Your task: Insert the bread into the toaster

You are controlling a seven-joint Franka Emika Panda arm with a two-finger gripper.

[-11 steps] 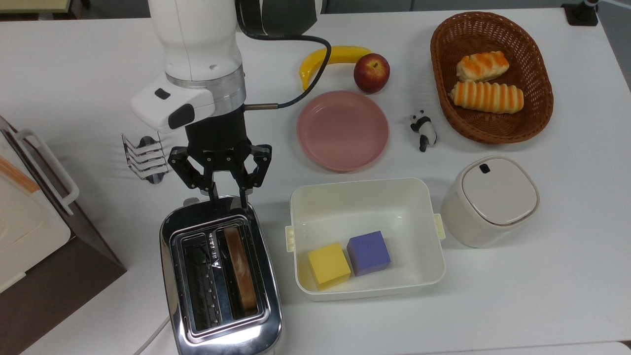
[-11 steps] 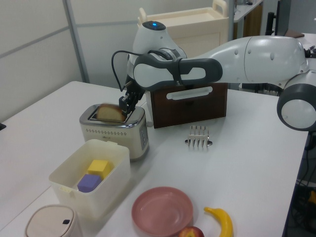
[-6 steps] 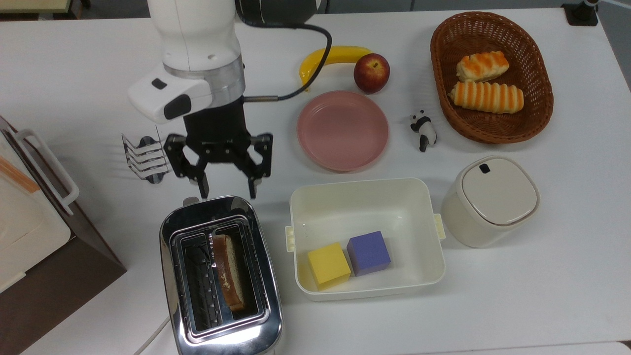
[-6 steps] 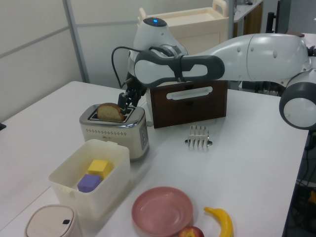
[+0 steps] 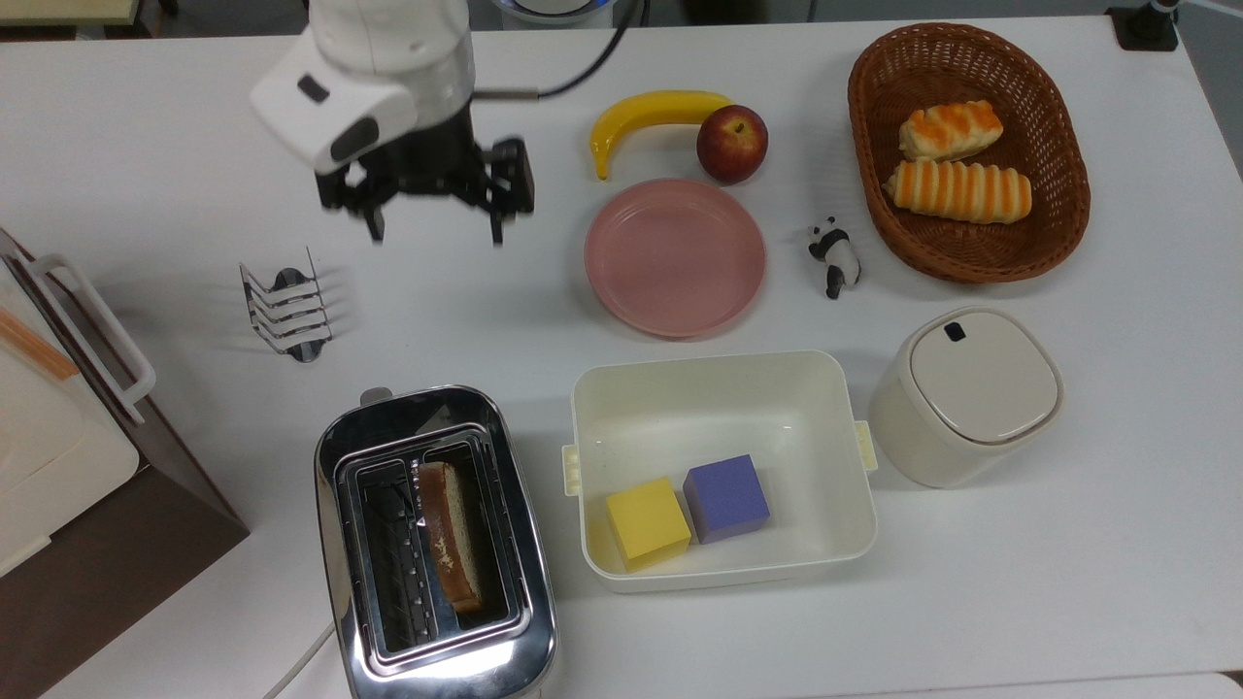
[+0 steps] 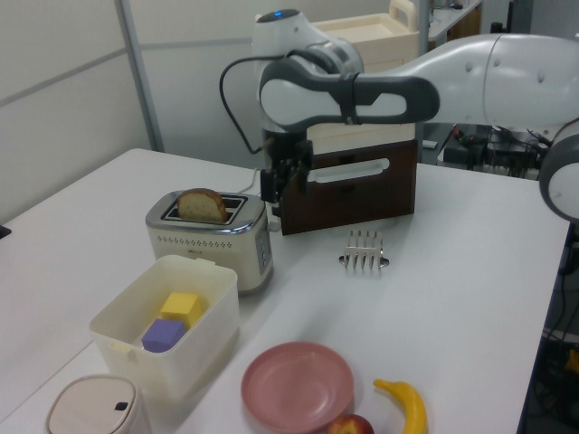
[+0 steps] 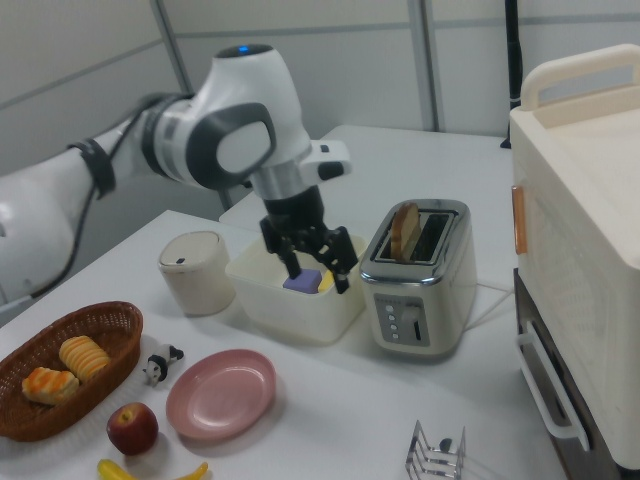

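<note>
Gripper (image 5: 434, 236) hangs with fingers spread wide, holding nothing, above bare table between the wire rack (image 5: 285, 311) and the pink plate (image 5: 675, 256). We note the bread (image 5: 449, 534) standing on edge in the toaster (image 5: 434, 544), in the slot on the top view's right, leaning against the divider; its long axis runs along the slot, rounded top up. Beside the toaster on the top view's right sits the cream bin (image 5: 722, 468) with a yellow block (image 5: 647, 521) and a purple block (image 5: 725, 497). On the top view's left, a brown cabinet (image 5: 102, 524) stands near the toaster. Open table separates gripper and toaster.
</note>
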